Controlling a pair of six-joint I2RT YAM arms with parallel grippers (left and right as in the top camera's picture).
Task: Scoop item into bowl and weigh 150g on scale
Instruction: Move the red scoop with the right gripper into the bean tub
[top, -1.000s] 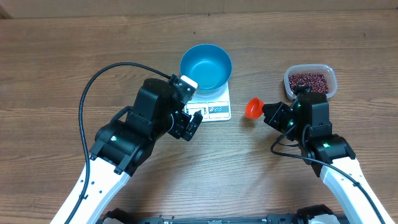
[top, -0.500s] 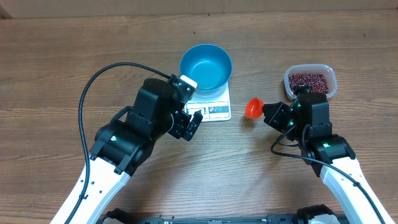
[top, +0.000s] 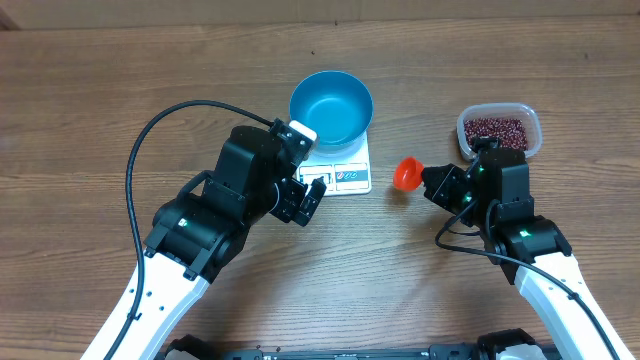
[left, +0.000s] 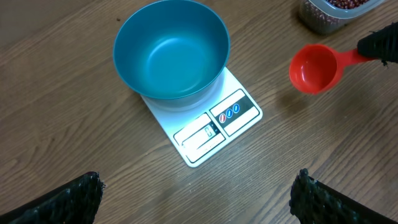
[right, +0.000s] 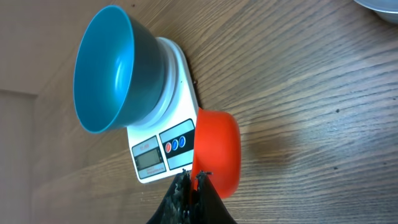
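The right tool (right: 191, 184) grips a red scoop (right: 217, 151); the left tool (left: 196, 202) stands wide open beside the scale (top: 348, 177). The blue bowl (top: 331, 107) sits on the scale; the beans (top: 497, 129) lie in a clear tub (top: 536, 131), far right.

The table (top: 100, 100) before me is brown wood, its grain running side to side. Far on my right stands a clear plastic tub (top: 539, 128) (a rounded rectangle in outline). A red-orange scoop (top: 406, 173) hangs near it, to its left and closer to me, mouth up, handle pointing right, its shadow falling on the wood.
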